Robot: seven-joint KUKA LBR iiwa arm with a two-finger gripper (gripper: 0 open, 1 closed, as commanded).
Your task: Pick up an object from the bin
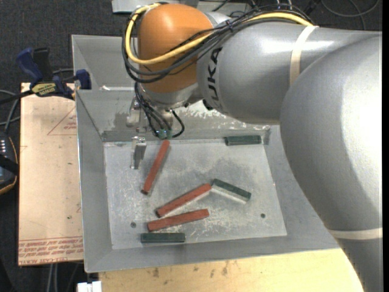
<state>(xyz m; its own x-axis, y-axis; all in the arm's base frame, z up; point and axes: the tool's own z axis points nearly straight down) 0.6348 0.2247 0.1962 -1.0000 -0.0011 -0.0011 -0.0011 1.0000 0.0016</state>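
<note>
We log the pincer at the top end of a red stick, back left of the bin; grip state we cannot tell; the stick apparently not yet lifted.

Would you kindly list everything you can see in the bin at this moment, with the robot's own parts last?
Slanted red-brown stick: one, red-brown, left-centre of the floor, its upper end just below the gripper.
Front red-brown sticks: two, red-brown, lying roughly parallel near the front, the second just in front of the first.
Back green stick: one, dark green, at the foot of the back wall, right side.
Middle green stick: one, dark green with a pale side, right of centre, at the end of a red-brown stick.
Front green stick: one, dark green, along the front edge.
Bin: one, grey metal.
Arm: one, silver, reaching in from the right.
Orange cover: one, on the wrist.
Cables: yellow and black, looped round the wrist.
Gripper: one, over the floor's back-left.
</note>
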